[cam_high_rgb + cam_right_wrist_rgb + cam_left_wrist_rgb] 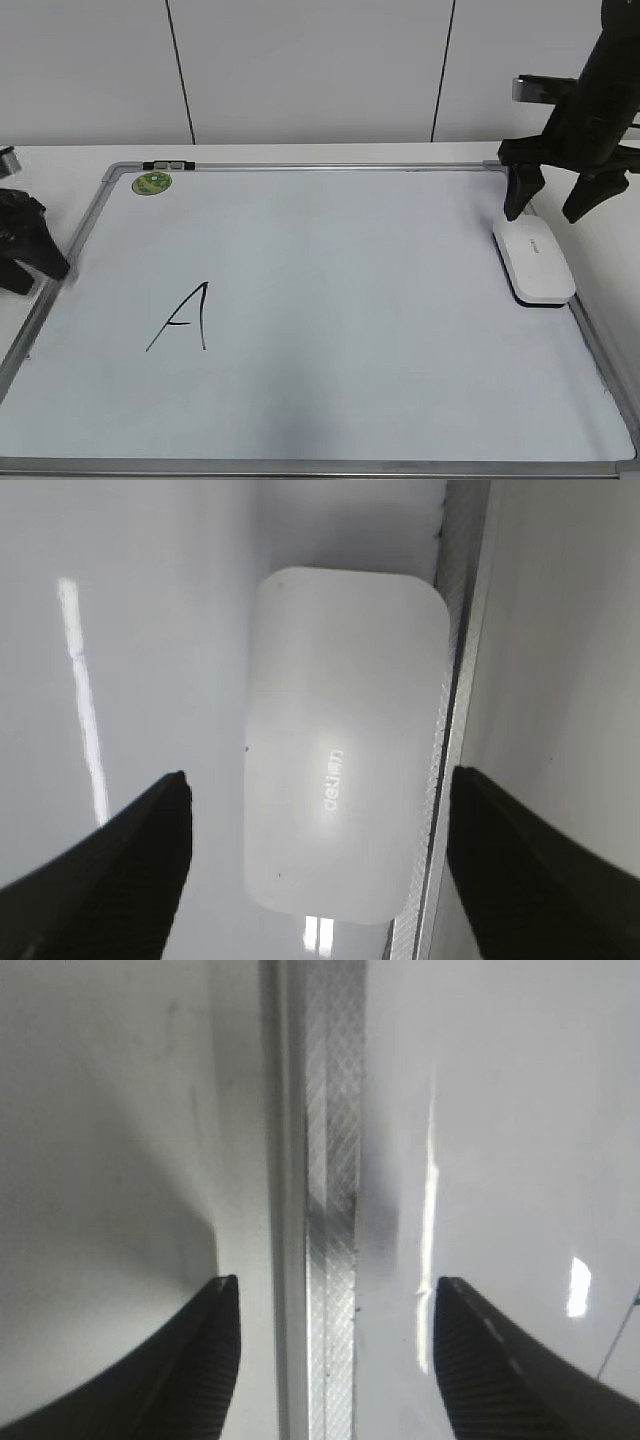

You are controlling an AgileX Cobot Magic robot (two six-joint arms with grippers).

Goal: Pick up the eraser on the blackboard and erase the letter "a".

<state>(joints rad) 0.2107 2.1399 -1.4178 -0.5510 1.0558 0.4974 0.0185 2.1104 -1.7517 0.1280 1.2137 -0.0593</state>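
Observation:
The white eraser (pixel 535 262) lies flat on the blackboard (pixel 350 260), hard against its right frame. My right gripper (pixel 545 215) is open and hovers just above the eraser's far end, without touching it. In the right wrist view the eraser (pixel 345 745) lies between and below the open jaws (pixel 320 778), with the board frame (pixel 455 720) beside it. My left gripper (pixel 40 280) is open and empty at the board's left edge, and its jaws (pixel 330 1280) straddle the frame (pixel 330 1210). No small lowercase "a" shows. Only a large angular capital "A" (pixel 185 318) is drawn on the left.
A round green sticker (pixel 152 183) sits at the board's far left corner. The board lies on a white table (pixel 60 160), with a white panelled wall behind. The board's right frame (pixel 600 350) runs close to the table's right side.

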